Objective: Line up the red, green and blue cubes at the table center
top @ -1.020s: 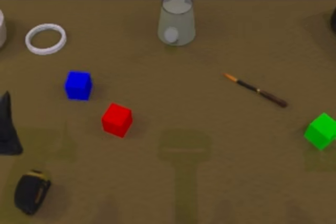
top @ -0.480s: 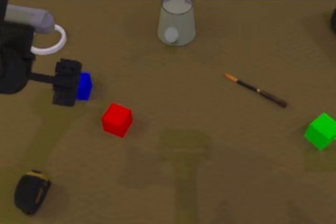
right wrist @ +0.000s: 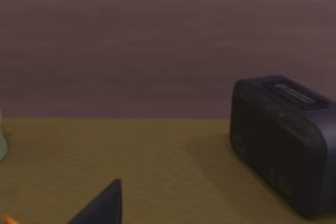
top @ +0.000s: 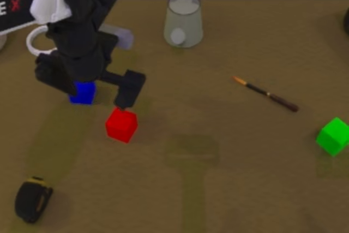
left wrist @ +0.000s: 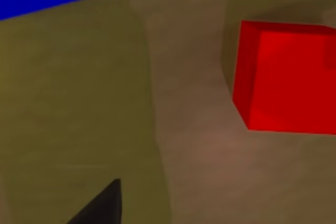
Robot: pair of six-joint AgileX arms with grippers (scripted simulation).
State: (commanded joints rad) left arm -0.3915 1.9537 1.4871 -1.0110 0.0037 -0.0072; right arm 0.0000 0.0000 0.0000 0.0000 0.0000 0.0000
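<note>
Swung rightward, left tool (top: 126, 92) hovers just above red cube (top: 121, 125); its opening cannot be told.

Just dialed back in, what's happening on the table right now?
The left arm is at work: its left gripper hangs just above the red cube, with the blue cube close behind it, partly under the arm. Neither is held. The green cube sits alone near the table's right edge. The right arm is not in the top view.

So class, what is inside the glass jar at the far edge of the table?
Through the glass jar a pale round ball shows low down inside. Nothing else is visible in it. The left tool works far off, near the red cube.
</note>
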